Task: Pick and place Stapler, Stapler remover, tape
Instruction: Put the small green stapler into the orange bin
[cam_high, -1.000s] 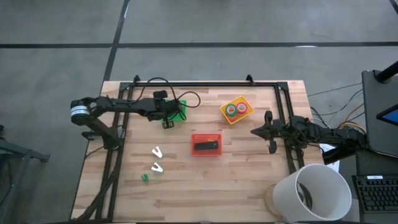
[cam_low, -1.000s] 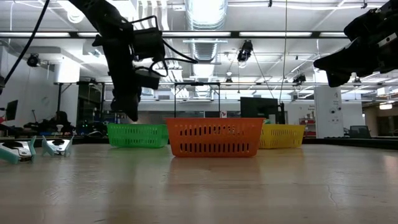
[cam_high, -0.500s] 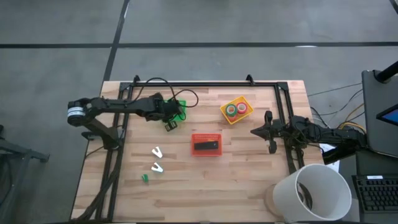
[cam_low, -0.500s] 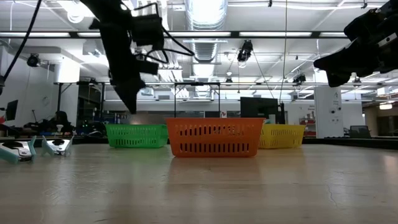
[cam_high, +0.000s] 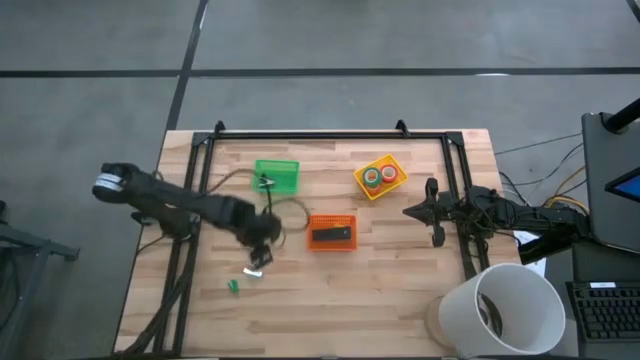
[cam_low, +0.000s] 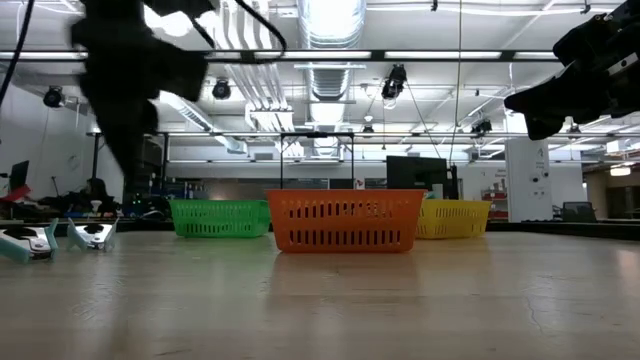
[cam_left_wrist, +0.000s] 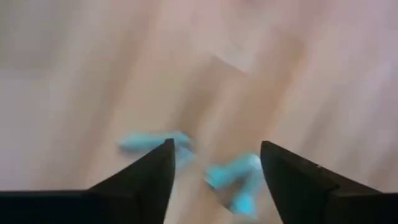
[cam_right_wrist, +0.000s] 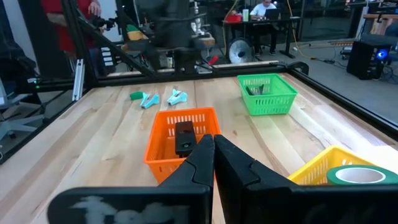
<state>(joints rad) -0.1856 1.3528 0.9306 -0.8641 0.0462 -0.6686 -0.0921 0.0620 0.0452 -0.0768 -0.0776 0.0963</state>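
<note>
Removers, two pale clip-shaped ones (cam_high: 253, 263), lay directly beneath my open left end effector (cam_high: 262, 240); right end effector (cam_high: 424, 212) stayed closed.

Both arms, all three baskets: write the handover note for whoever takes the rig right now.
Left gripper: open, empty, low over the table above two pale staple removers, near the orange basket's left side.
Right gripper: shut, empty, hanging at the table's right side.
Stapler: lying in the orange basket.
Tape rolls: in the yellow basket.
Green basket: holds a small dark item; cannot tell what.
Done: stapler and tape binned.
Left: the two pale removers and a small green piece, all on the table left of the orange basket.
</note>
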